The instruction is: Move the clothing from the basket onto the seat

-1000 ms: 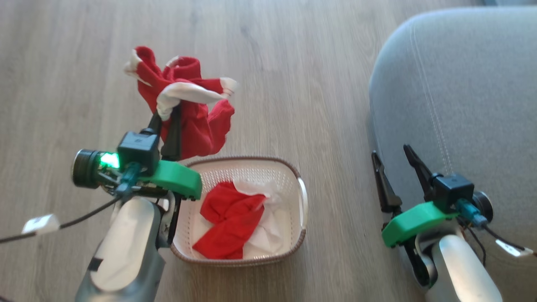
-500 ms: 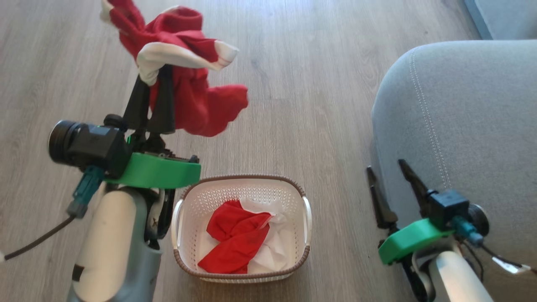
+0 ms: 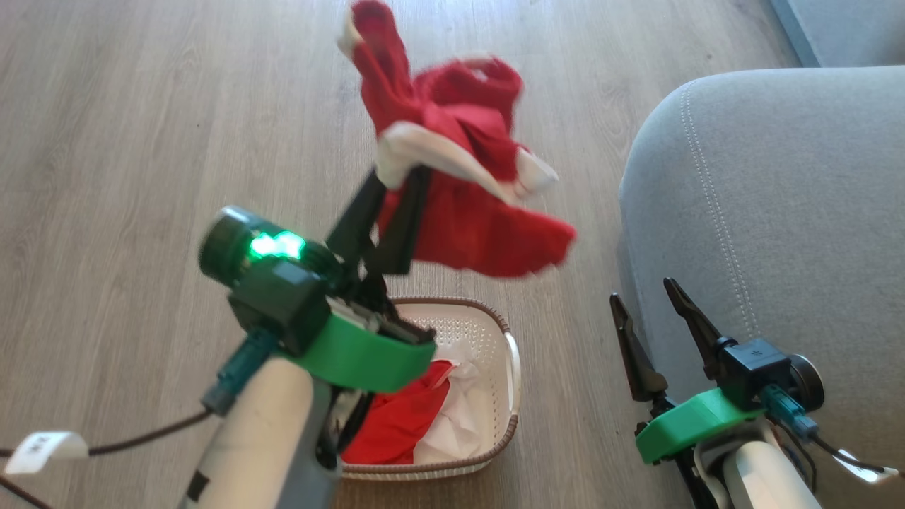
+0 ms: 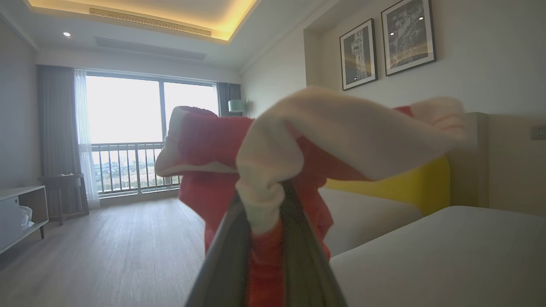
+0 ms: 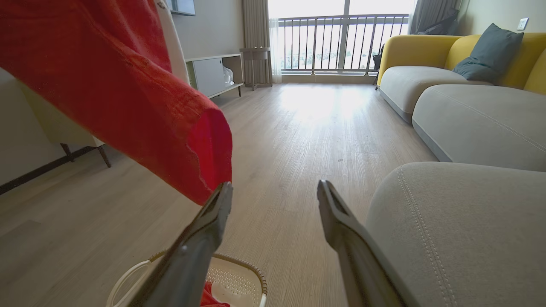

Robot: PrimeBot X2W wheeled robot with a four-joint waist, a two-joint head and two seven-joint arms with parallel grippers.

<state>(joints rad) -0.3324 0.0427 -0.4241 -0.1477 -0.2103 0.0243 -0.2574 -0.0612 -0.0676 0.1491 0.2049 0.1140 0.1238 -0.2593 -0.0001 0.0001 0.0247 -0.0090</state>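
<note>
Nearest you, the left gripper is clamped narrow on one soft red garment with white trim. Since approx. half a sec ago it has swung to the robot's right, from over bare floor to just beyond the cream perforated plastic basket, toward the large grey upholstered seat. The right gripper stands wide and empty just beside the seat's rounded edge, same as before. Count: 2 grippers, 1 basket, 1 seat, 1 garment aloft, plus red-and-white clothing left in the basket; no. of pcs there you can't tell. Beyond lies pale wood-look floor.
</note>
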